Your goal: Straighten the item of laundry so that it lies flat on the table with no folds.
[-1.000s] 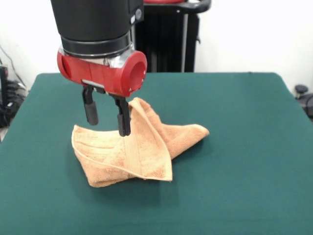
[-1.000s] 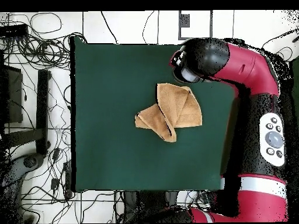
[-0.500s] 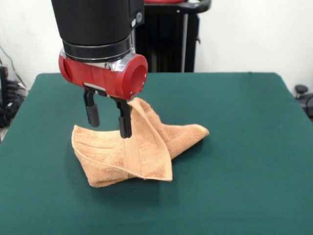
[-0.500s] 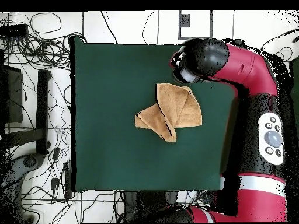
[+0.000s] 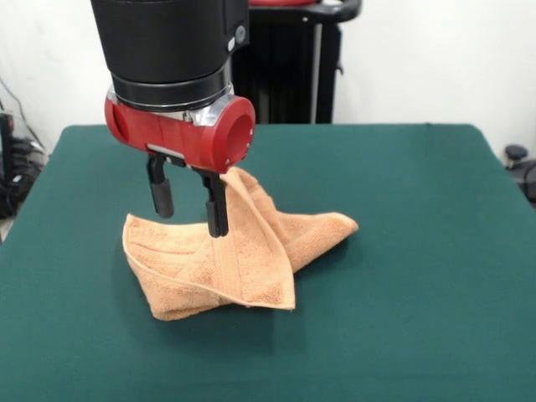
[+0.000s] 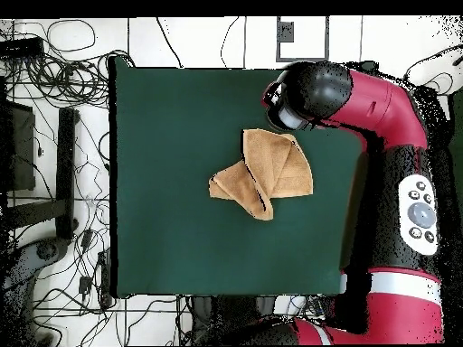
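The gripper has crept slightly lower and to the right in the front view since a second ago. Its fingers stand apart, holding nothing, above the towel. The towel lies folded and crumpled on the table, left of centre.

No text, brand, number or sign can be read on the towel, the table or the arm.
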Motion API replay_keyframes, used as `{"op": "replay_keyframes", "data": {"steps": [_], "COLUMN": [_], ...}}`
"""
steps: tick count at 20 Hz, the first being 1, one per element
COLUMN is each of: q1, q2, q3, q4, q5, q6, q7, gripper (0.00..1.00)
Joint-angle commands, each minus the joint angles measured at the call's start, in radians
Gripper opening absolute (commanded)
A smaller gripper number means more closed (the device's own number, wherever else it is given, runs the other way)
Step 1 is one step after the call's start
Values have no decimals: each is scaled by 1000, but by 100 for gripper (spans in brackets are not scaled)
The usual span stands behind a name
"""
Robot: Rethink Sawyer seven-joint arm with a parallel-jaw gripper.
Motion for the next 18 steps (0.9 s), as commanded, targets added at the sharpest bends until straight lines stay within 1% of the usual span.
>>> {"op": "replay_keyframes", "data": {"steps": [1,7,11,15,16,18], "q1": [27,12,20,24,21,10], "q2": [81,97,110,110,106,104], "q3": [84,95,69,53,53,66], "q4": [134,156,169,198,210,227], "q5": [-23,-22,-4,44,55,69], "q6": [16,-18,-40,-16,-11,-18], "q7": [-104,-114,-15,87,98,77], "gripper": [100,100,100,100,100,100]}}
